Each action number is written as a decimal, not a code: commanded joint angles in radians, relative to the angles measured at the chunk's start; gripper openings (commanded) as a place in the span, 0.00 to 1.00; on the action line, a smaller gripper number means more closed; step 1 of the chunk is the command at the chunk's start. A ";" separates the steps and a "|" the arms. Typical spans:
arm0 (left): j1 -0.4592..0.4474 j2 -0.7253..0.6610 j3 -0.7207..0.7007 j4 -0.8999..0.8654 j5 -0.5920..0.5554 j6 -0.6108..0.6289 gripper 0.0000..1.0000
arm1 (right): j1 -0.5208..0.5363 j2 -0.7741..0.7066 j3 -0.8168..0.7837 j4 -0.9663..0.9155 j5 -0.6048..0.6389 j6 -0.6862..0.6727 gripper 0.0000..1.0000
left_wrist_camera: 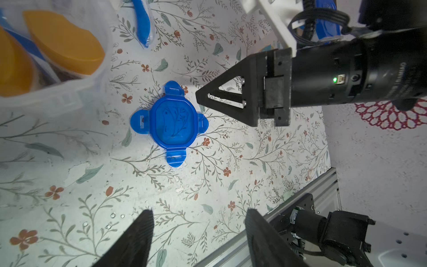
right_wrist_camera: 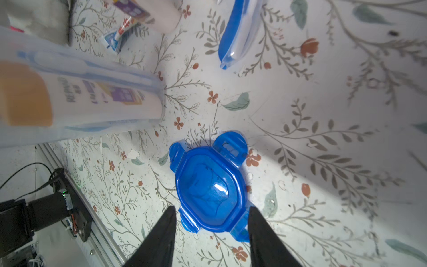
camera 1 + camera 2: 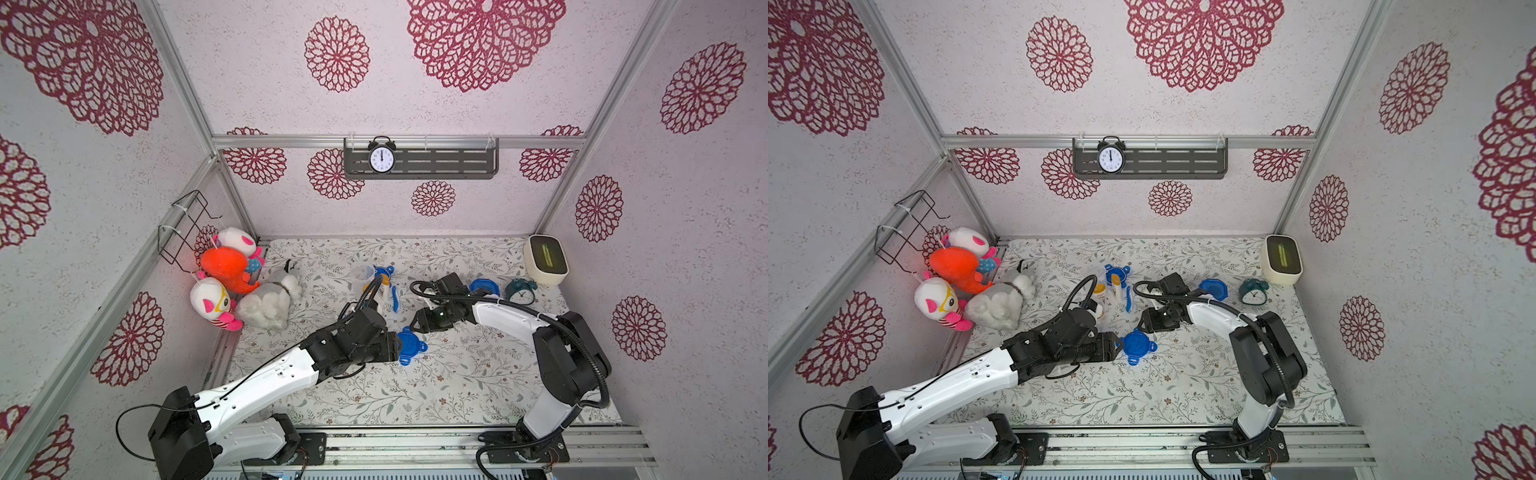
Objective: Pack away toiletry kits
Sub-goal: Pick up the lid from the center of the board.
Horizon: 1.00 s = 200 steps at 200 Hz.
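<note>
While straddling the blue lid point(image 1: 169, 122) with right pincer point(image 2: 211, 209) released (left pincer point(image 1: 199, 210) released too), seems mid-capping; next: clench its rim, carry to jar point(image 1: 76, 97) upper left.

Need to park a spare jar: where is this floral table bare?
Widest bare patch: the floral tabletop in front, between the loose blue four-tab plastic lid and the aluminium front rail. A narrower strip runs along the back wall, from the grey-white plush toy to the cream box. Crowded: the middle, around the clear plastic jar and blue toothbrush.
</note>
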 commanded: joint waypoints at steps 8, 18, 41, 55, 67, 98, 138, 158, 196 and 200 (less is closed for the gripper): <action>-0.034 0.024 -0.051 0.049 -0.088 -0.070 0.69 | 0.001 0.005 -0.004 0.052 -0.045 -0.029 0.46; -0.040 0.037 -0.064 0.068 -0.094 -0.080 0.69 | 0.004 0.010 -0.007 0.055 -0.023 -0.021 0.43; -0.053 0.068 -0.079 0.107 -0.105 -0.085 0.69 | 0.014 0.018 -0.016 0.079 0.019 -0.027 0.42; -0.055 0.086 -0.081 0.124 -0.115 -0.083 0.70 | 0.015 0.032 -0.024 0.103 0.024 -0.031 0.42; -0.057 0.104 -0.084 0.145 -0.118 -0.078 0.70 | 0.015 0.048 -0.031 0.122 0.021 -0.034 0.42; -0.059 0.170 -0.076 0.181 -0.119 -0.070 0.70 | 0.015 0.078 -0.049 0.145 0.021 -0.026 0.44; -0.063 0.280 -0.051 0.220 -0.107 -0.082 0.72 | 0.009 0.089 -0.082 0.178 -0.017 -0.001 0.47; -0.064 0.330 -0.032 0.226 -0.105 -0.092 0.73 | 0.007 0.090 -0.103 0.202 -0.074 -0.004 0.47; -0.065 0.400 -0.012 0.239 -0.095 -0.108 0.74 | 0.007 0.079 -0.156 0.244 -0.155 0.026 0.47; -0.064 0.405 -0.010 0.242 -0.093 -0.108 0.73 | 0.007 0.078 -0.161 0.247 -0.159 0.033 0.47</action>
